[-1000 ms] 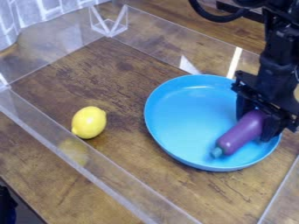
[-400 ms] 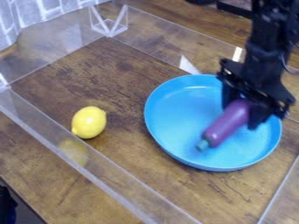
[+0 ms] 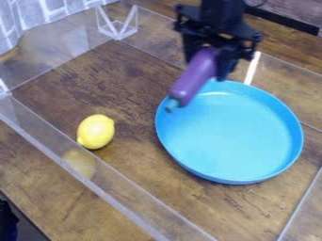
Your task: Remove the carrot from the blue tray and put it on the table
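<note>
The carrot, a small purple eggplant-like vegetable, hangs tilted in the air with its lower tip over the far left rim of the blue tray. My gripper is shut on its upper end, black fingers on either side. The round blue tray holds nothing. Dark brown table planks lie below and to the left of the carrot.
A yellow lemon rests on the table left of the tray. Clear acrylic walls edge the table at the back left and along the front. A white streak shows behind the tray.
The gripper has lifted the carrot off the tray's floor and carried it up and to the left, from the tray's right side to above its far left rim.
</note>
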Robot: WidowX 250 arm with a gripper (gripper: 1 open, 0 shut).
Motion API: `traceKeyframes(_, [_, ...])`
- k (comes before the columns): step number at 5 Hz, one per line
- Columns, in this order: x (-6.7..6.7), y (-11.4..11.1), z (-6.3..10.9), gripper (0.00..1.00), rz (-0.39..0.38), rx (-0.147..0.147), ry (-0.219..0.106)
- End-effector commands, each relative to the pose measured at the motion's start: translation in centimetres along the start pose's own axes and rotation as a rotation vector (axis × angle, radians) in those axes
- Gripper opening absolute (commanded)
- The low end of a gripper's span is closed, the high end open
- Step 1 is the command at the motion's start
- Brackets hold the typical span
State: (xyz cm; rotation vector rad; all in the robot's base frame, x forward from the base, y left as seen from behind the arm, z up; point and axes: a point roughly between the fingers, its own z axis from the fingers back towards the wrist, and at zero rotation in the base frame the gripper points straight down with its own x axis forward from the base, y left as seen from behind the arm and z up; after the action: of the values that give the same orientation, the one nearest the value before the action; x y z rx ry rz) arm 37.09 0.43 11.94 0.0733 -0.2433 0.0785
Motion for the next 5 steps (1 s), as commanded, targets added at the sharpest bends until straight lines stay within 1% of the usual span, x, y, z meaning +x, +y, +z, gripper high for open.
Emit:
traceKeyframes(1, [-0.6,3.5,2.9,0.00,0.062,0.011,-0.077])
traceKeyframes(3, [-1.9,8.4,0.6,0.00,0.127,0.042,-0.048])
traceKeyframes(4, [-2.2,10.0,-0.6,0.00,0.139,0.061,-0.034])
traceKeyframes(5, [-2.5,9.9,-1.6,0.00,0.162,0.088,-0.017])
